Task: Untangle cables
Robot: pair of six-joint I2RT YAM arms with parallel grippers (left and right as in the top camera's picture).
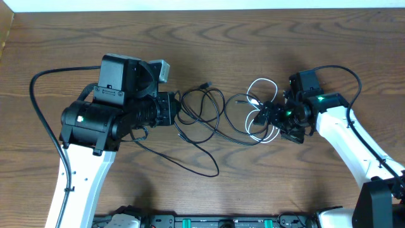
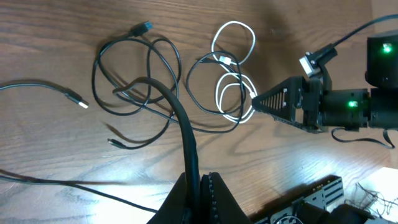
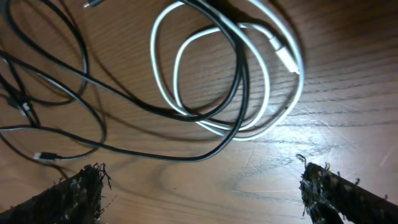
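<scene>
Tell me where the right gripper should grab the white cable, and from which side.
Grip the white cable on the coil's arc nearest the right gripper, coming straight down with the open jaws across the strands. That arc lies flat and bare. The black cable crosses the coil farther in, so a grip there would likely catch it too.

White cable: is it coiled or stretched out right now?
Coiled: the white cable lies in overlapping loops on the table, a black cable crossing through them.
</scene>
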